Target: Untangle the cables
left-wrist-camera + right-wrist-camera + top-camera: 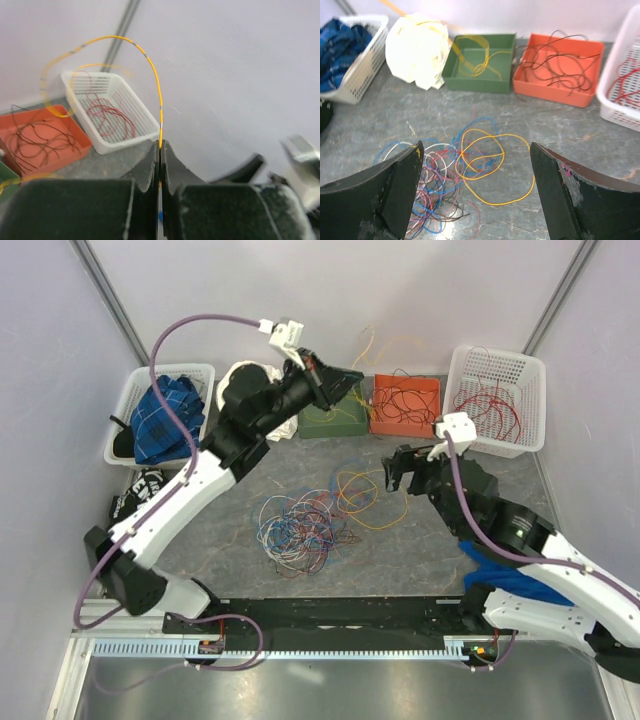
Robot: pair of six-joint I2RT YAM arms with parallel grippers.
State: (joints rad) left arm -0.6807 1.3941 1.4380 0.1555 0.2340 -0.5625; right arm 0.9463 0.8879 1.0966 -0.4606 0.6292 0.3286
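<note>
A tangle of thin red, blue, white and purple cables (298,525) (432,175) lies mid-table. Loose yellow loops (368,495) (492,162) lie at its right side. My left gripper (352,378) (160,146) hovers over the green box (325,425). It is shut on a yellow cable (150,62) that arcs up from the fingertips. My right gripper (393,472) (476,150) stands open above the yellow loops with nothing between its fingers.
The green box (480,84) holds yellow cables. An orange box (400,426) (550,96) holds dark ones, and a white basket (500,358) (120,142) holds red ones. A basket of blue cloth (165,415) and a white bundle (243,378) sit back left.
</note>
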